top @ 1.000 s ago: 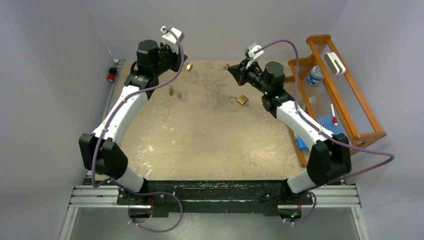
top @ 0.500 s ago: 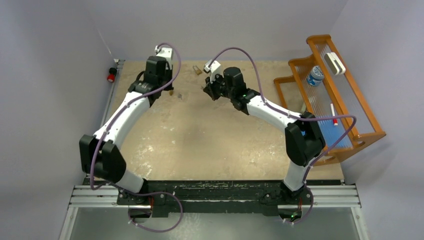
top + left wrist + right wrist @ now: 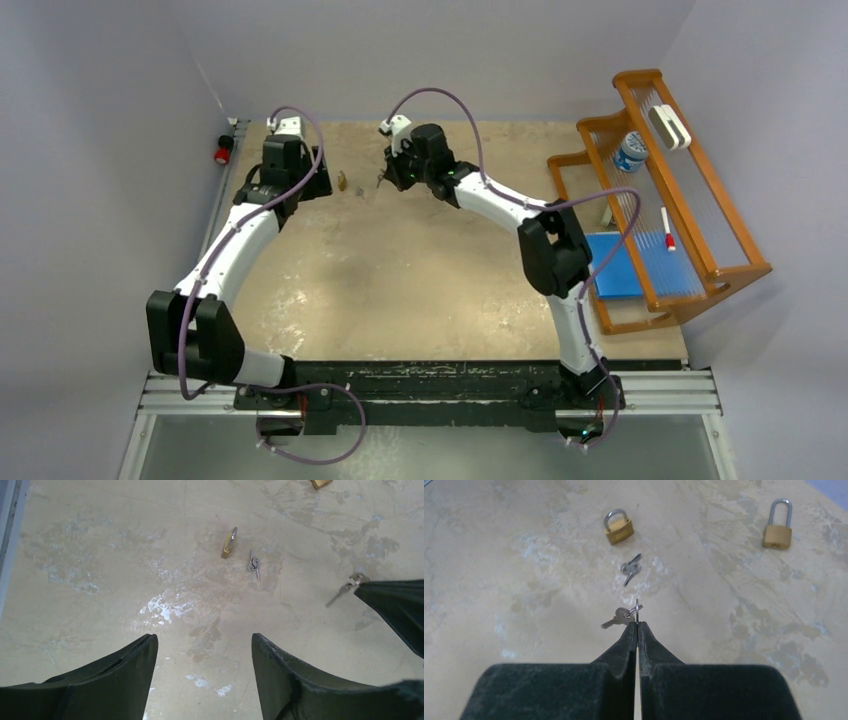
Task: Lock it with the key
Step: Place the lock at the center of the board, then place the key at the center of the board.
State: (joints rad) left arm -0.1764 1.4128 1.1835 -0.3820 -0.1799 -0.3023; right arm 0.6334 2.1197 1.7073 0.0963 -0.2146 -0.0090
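My right gripper (image 3: 637, 624) is shut on a key ring, and a silver key (image 3: 620, 618) hangs from it well above the table. Ahead of it lie a loose pair of keys (image 3: 630, 569) and a small brass padlock (image 3: 618, 527). The left wrist view shows that padlock (image 3: 229, 543) on its edge beside the loose keys (image 3: 254, 565), with the right gripper (image 3: 367, 582) and its key (image 3: 344, 590) at the right. My left gripper (image 3: 202, 637) is open and empty, well short of the padlock. From above, the padlock (image 3: 342, 181) sits between the left gripper (image 3: 322, 183) and the right gripper (image 3: 385, 180).
A second brass padlock (image 3: 777, 530) with a long shackle lies farther off to the right. A wooden rack (image 3: 735, 235) with a bottle (image 3: 630, 150), a marker and a blue pad stands at the table's right edge. A red button (image 3: 222, 155) sits at the far left corner.
My left gripper has opened and drawn back to the left. The right arm has swung left across the far side of the table, still shut on the key ring, to beside the small padlock.
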